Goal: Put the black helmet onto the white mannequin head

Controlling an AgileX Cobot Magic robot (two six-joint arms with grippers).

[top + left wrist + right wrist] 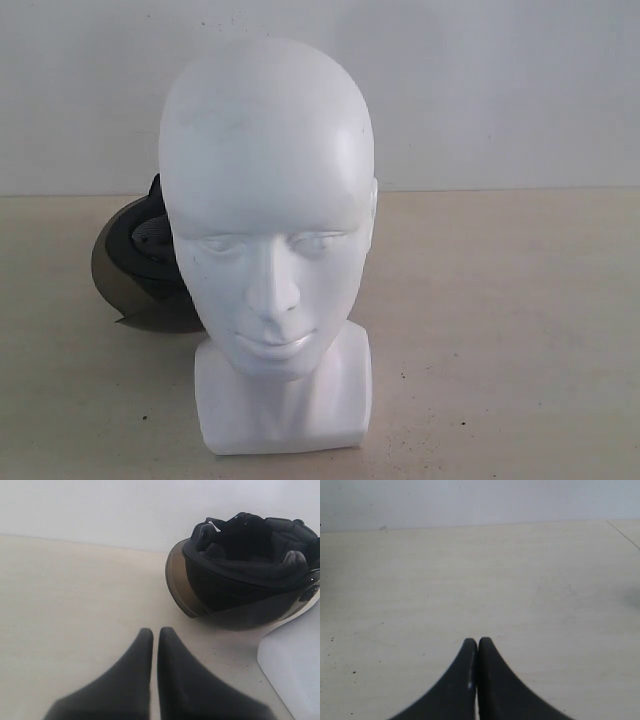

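The left pincer is pressed almost together and holds nothing. The right pincer is pressed together too, low over the desk, with nothing in it. So the job has hardly begun. The step in hand is the first one, getting hold of the black helmet. It lies on the desk out in front of the left pincer, near it but apart. It is upside down, with its soft padding facing up. It sits just behind the white mannequin head, on the left side. Next, I think the left pincer must spread wide, reach the padded rim and pinch it there — the smooth visor looks slippery.
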